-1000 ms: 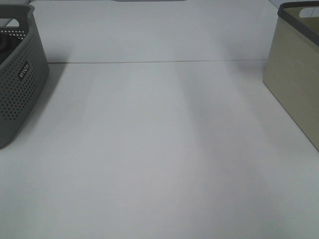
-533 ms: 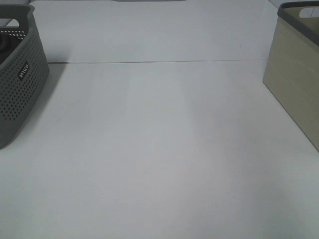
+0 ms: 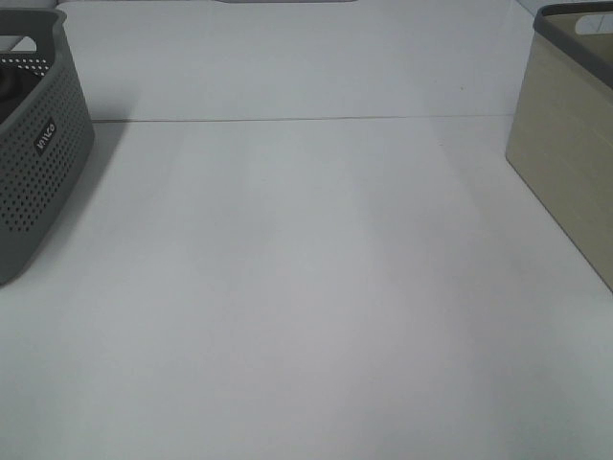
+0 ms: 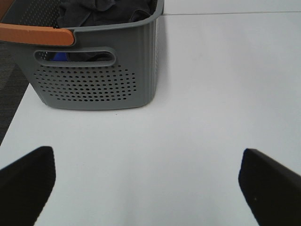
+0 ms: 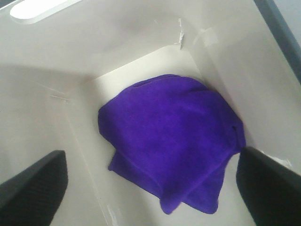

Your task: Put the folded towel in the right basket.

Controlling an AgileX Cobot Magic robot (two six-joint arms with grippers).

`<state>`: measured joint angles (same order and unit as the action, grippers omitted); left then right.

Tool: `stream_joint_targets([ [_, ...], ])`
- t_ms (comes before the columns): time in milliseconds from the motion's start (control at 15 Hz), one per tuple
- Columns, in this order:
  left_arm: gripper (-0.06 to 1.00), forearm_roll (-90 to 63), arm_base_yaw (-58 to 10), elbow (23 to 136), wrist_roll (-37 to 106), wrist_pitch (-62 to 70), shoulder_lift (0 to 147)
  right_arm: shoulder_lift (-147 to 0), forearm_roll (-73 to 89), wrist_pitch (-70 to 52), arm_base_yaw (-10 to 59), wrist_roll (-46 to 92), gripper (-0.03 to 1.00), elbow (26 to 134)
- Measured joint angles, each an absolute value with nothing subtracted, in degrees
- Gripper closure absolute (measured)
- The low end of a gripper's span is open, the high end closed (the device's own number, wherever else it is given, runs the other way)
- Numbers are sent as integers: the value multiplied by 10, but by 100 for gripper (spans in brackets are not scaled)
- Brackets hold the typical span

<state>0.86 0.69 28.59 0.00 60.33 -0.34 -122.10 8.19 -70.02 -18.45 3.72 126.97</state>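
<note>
Black fingers [image 5: 33, 188] of the right gripper [image 5: 151, 157] sit at the near edge of the right wrist view, spread wide apart and gripping nothing. Beyond them lies the purple folded towel [image 5: 174, 136], resting on the floor of the beige plastic basket with a dark grey rim [image 5: 70, 52]. The towel sits toward one corner, close to a side wall, and its layers are loose and a little rumpled. A handle slot [image 5: 42, 9] shows in the basket's far wall.

The left gripper [image 4: 146, 155] hangs over the white table [image 4: 211, 94] with its jaws also wide open and empty; only bare tabletop shows between its black fingers [image 4: 28, 183]. Past it stands the grey perforated plastic basket [image 4: 94, 80], upright near the table's edge. It holds dark cloths [image 4: 108, 9], and an orange strip [image 4: 35, 34] lies across one corner of its rim.

In the high view the white table [image 3: 306, 287] spreads out from the near edge. The grey perforated plastic basket [image 3: 38, 153] is at the far left and the beige plastic basket [image 3: 565, 153] at the far right, well apart. Behind them a thin seam [image 3: 287, 120] crosses the tabletop. The beige basket's wall hides the towel from this camera.
</note>
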Motion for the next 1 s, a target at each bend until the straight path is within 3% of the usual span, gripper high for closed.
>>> stream_joint_targets([
  [400,-5,9,7,286,0,603,-3,-1201,154,-700,-169,130,1,1270],
  [600,-5,9,7,286,0,603,-3,-1135,145,-698,-76,101,0,1303],
  [867,-5,9,7,286,0,603,-3,-1039,154,-696,-25,85,0,1219],
  [1000,-5,9,7,286,0,603,-3,-973,143,-696,32,84,0,1133],
])
